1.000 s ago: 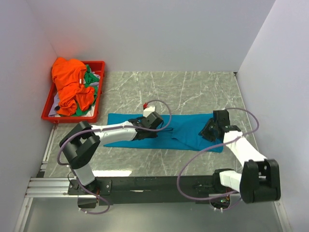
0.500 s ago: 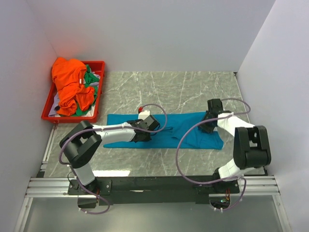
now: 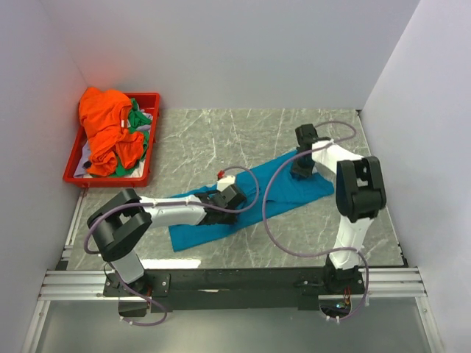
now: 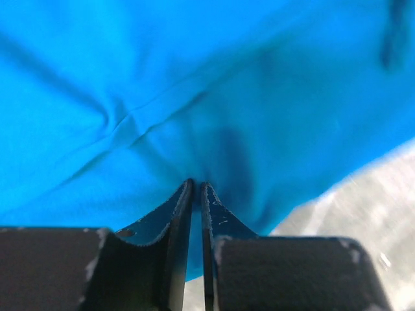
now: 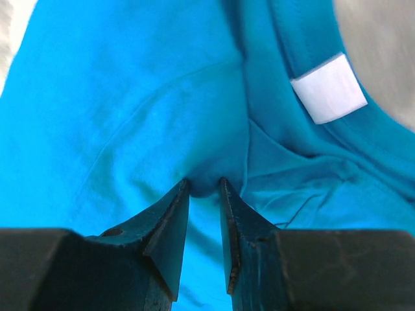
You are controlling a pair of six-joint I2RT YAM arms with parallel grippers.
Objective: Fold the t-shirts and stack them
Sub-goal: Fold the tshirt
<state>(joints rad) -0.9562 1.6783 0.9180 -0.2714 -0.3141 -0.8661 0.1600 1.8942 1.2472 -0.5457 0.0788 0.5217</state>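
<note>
The teal-blue t-shirt (image 3: 285, 194) lies as a long strip slanting from near left to far right on the marble table. My left gripper (image 3: 228, 198) sits on its middle. In the left wrist view the left gripper (image 4: 196, 185) is shut on a pinch of the teal-blue t-shirt (image 4: 194, 97). My right gripper (image 3: 301, 167) is at the strip's far right end. In the right wrist view the right gripper (image 5: 204, 184) is part open around a bulge of that t-shirt (image 5: 130, 110), near its white neck label (image 5: 327, 87). The orange t-shirt (image 3: 107, 129) and the green t-shirt (image 3: 140, 121) are heaped in the tray.
The red plastic tray (image 3: 149, 151) stands at the far left against the side wall. White walls close the table on the left, back and right. Purple cables (image 3: 268, 220) from both arms loop over the cloth. A black rail (image 3: 235, 279) runs along the near edge.
The left jaws closed onto the cloth. The right gripper moved away toward the back wall, dragging the shirt's right end, so the flat strip now lies slanted.
</note>
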